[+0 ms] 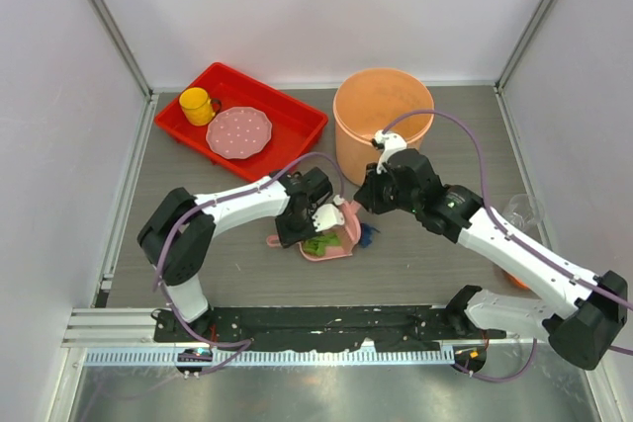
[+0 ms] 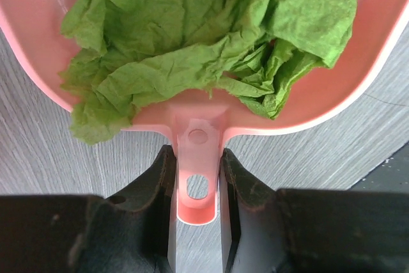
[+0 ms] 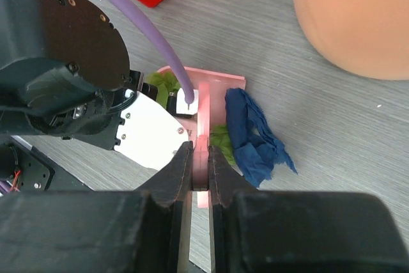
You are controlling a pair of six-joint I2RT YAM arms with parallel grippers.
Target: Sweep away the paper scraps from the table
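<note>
Wrist views: the pink dustpan (image 2: 332,103) holds a crumpled green scrap (image 2: 192,49), its handle pinched by the left gripper (image 2: 197,177), while the right gripper (image 3: 200,167) clamps a flat pink handle (image 3: 206,113) well above a blue scrap (image 3: 252,135) on the grey table (image 1: 415,274), near an orange bucket (image 1: 341,135) and a red tray (image 1: 287,116).

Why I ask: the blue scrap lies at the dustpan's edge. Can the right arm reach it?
Probably yes: the right gripper, shut on the pink brush, is well above the blue scrap, with nothing visible between them.
</note>
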